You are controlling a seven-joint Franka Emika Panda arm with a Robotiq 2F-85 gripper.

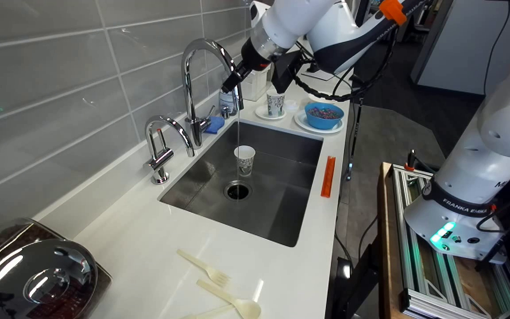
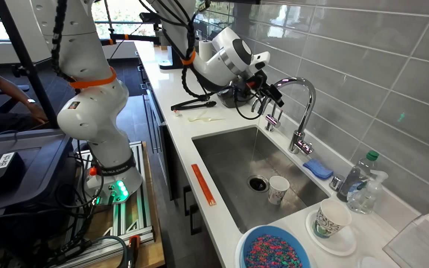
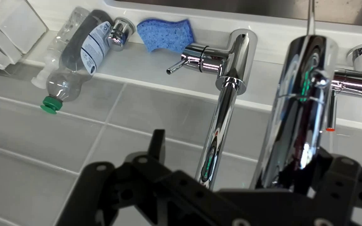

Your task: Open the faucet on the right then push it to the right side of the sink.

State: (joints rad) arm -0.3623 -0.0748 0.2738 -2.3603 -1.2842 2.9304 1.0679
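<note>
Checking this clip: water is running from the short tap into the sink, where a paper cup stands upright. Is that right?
One correction: the water comes from the tall gooseneck faucet, not the short tap, as the wrist view shows. It does run into the sink, where a paper cup stands upright.

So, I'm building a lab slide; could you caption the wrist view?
Open end effector near the gooseneck faucet, water running from its spout, blue sponge and green-capped bottle at left.

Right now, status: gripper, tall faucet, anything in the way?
Gripper open by tall faucet, contact unclear. Thin water stream running. Paper cup in sink beside drain, probably not blocking.
</note>
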